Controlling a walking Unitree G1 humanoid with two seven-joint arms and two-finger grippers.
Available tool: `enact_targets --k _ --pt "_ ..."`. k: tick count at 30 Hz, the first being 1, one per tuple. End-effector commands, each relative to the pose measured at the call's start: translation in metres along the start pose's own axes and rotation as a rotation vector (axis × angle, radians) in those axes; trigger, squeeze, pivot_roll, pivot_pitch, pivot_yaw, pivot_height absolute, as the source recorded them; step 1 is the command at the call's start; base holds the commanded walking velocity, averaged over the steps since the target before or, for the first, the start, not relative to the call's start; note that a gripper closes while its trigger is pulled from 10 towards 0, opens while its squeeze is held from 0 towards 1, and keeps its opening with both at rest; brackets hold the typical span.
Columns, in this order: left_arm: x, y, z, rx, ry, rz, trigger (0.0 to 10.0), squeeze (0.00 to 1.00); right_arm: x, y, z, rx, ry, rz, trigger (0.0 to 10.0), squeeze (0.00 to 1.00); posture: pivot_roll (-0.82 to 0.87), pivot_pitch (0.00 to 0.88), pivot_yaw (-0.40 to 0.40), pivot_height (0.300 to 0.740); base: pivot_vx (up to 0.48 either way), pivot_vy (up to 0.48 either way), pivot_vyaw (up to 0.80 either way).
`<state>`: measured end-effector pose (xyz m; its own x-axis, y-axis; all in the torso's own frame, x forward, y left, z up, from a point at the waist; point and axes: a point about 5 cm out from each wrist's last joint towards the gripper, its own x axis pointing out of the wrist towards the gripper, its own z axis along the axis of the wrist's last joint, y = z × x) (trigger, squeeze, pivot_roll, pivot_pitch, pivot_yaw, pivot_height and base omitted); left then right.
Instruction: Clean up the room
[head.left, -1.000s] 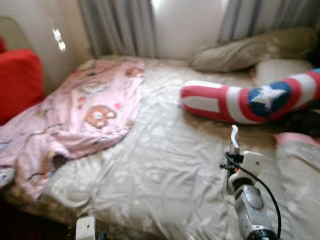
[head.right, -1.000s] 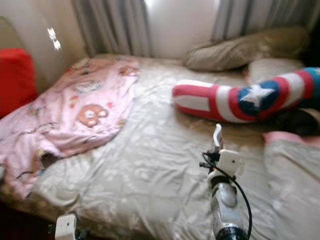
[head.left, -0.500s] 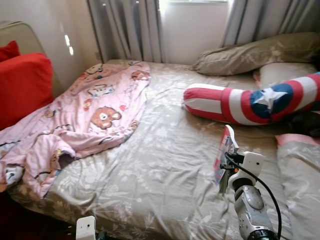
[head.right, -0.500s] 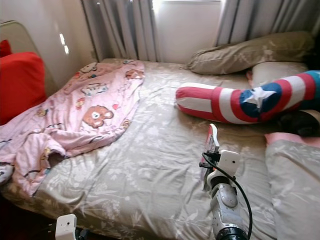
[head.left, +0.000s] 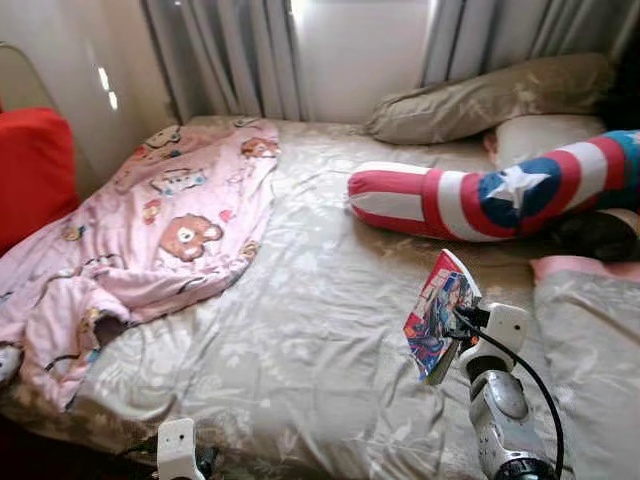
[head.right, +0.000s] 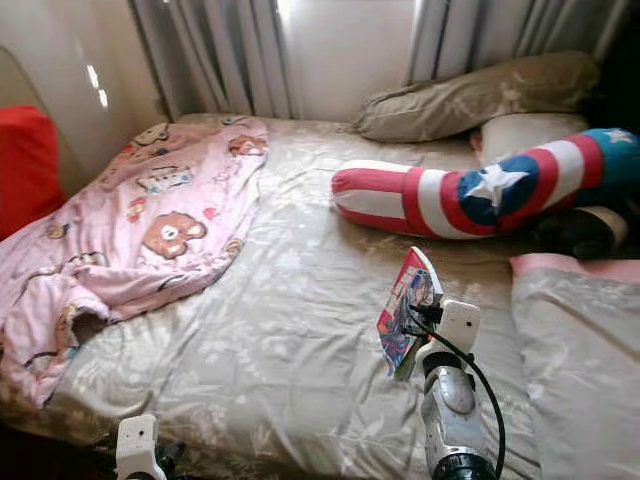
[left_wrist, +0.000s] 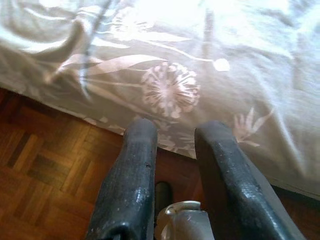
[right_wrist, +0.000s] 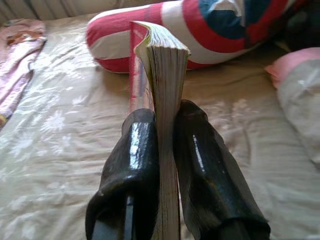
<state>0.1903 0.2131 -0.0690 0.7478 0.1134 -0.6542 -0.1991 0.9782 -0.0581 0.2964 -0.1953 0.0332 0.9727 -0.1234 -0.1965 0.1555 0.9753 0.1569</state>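
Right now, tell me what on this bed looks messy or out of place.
The pink blanket lies crumpled across the bed's left side, one end bunched at the near edge. The striped bolster sits askew across the bed. The right claw grips a book above the sheet.

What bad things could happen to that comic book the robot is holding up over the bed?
The right gripper pinches the comic book only at its near edge, so it might slip out onto the bed sheet. The tight squeeze may also crease its pages. If the arm swings forward, the book could bump the star-striped bolster pillow.
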Motion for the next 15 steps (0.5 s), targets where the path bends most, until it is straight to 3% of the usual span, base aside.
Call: enact_targets --k 1,6,10,15 --pt "-0.0019 0.0017 -0.0058 0.012 0.025 0.002 10.0 0.00 0.0040 0.0040 0.0074 0.004 -0.025 0.014 10.0 0.00 0.03 0.000 0.037 0.734 0.000 0.000 -0.63" --pt "-0.0030 0.0017 -0.0085 0.022 0.034 -0.002 10.0 0.00 0.0038 0.0048 0.0066 0.003 -0.023 0.017 10.0 0.00 0.03 0.000 0.038 0.734 0.000 0.000 -0.63" --pt "-0.0031 0.0014 -0.0087 0.028 0.033 -0.003 10.0 0.00 0.0036 0.0047 0.0069 -0.001 -0.029 0.019 10.0 0.00 0.03 0.000 0.037 0.734 0.000 -0.391 -0.60" --pt "-0.0027 0.0017 -0.0077 0.020 0.030 0.001 10.0 0.00 0.0038 0.0049 0.0075 -0.003 -0.034 0.017 10.0 0.00 0.03 0.000 0.035 0.734 0.000 0.000 0.00"
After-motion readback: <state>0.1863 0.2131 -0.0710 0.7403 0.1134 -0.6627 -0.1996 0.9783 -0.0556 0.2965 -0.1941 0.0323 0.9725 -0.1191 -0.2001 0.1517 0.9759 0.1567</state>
